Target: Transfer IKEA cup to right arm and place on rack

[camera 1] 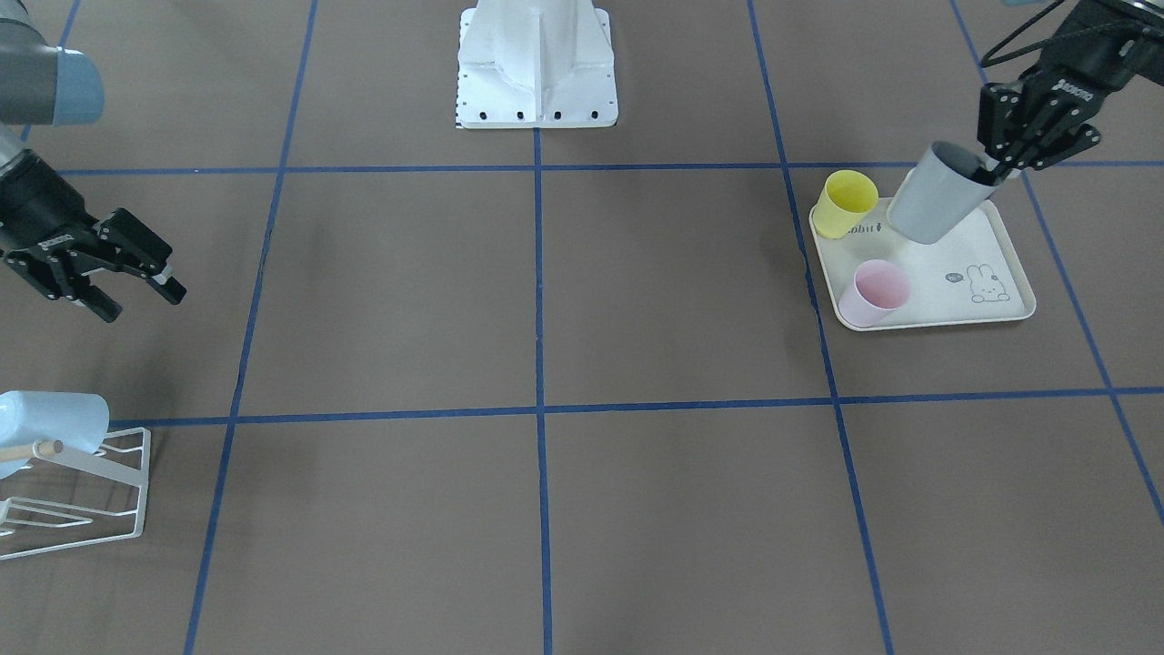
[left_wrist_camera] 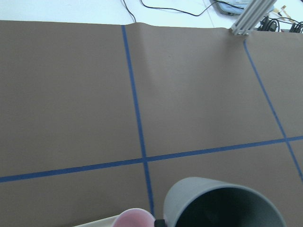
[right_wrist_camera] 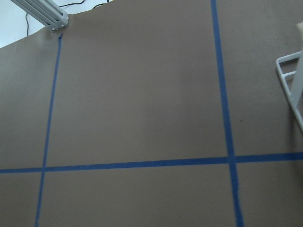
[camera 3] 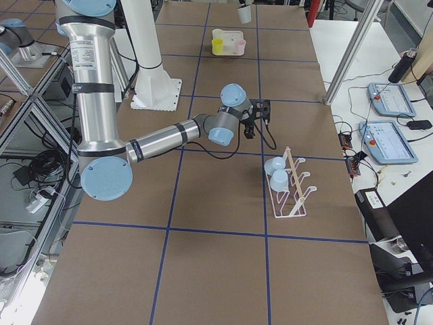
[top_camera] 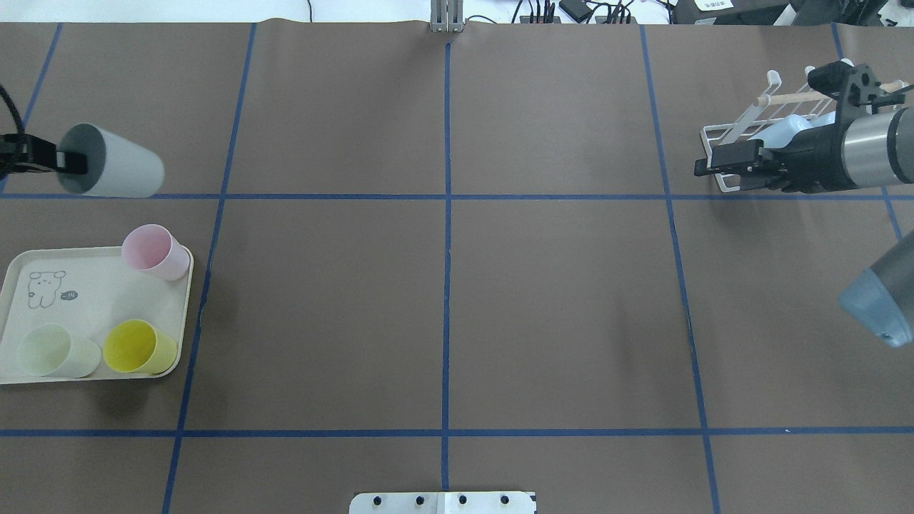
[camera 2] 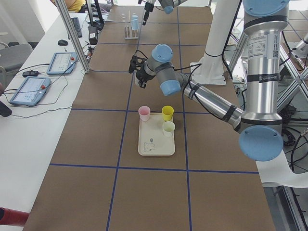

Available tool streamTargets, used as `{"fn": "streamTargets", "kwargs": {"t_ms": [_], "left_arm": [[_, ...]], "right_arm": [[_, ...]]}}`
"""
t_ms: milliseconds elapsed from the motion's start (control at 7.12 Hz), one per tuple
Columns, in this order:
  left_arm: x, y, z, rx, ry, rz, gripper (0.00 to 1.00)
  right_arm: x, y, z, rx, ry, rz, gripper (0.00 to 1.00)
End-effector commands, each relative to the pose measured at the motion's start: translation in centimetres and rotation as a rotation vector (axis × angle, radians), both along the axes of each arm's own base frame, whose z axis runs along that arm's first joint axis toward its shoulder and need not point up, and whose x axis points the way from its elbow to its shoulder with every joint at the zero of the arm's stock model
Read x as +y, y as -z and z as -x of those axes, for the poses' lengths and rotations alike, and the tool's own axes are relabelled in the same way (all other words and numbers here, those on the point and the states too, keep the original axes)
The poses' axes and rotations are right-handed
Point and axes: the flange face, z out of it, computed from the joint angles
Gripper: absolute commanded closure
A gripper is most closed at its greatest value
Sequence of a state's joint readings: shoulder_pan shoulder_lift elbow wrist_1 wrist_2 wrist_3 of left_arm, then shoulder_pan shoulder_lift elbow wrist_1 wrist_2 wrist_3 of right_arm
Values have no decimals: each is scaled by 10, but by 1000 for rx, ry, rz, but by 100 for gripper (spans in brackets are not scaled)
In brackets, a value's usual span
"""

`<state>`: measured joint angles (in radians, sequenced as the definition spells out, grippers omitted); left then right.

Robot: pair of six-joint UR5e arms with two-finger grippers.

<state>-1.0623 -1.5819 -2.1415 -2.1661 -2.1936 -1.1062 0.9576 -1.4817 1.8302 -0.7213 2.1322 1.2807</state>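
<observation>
brown paper (top_camera: pixel 557 307) with blue tape grid (top_camera: pixel 447 285) underlies left fingers (top_camera: pixel 71 163) clamping grey cup (camera 1: pixel 937 196), right fingers (camera 1: pixel 150 259) apart.

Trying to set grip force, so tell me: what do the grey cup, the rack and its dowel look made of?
Grey cup: probably plastic with a matte finish; the colour is even and opaque, the wall thin, with no glare. Rack: likely thin metal wire with a white coating, judging by its slim bent rods, though that is a guess. Dowel: bare light wood, pale tan and unpainted.
</observation>
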Motion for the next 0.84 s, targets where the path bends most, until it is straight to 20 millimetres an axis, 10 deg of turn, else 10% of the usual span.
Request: {"fn": "streamTargets", "kwargs": {"t_ms": [0,281,702], "left_arm": [[7,96,-100,234,-40,228,100],[-7,168,-177,447,-77,359,100],[-9,168,-187,719,-89,444,100]], "right_arm": [[16,68,50,-160,37,71,1],[21,152,75,-360,28,263,1],[38,238,54,-589,-8,420,0]]}}
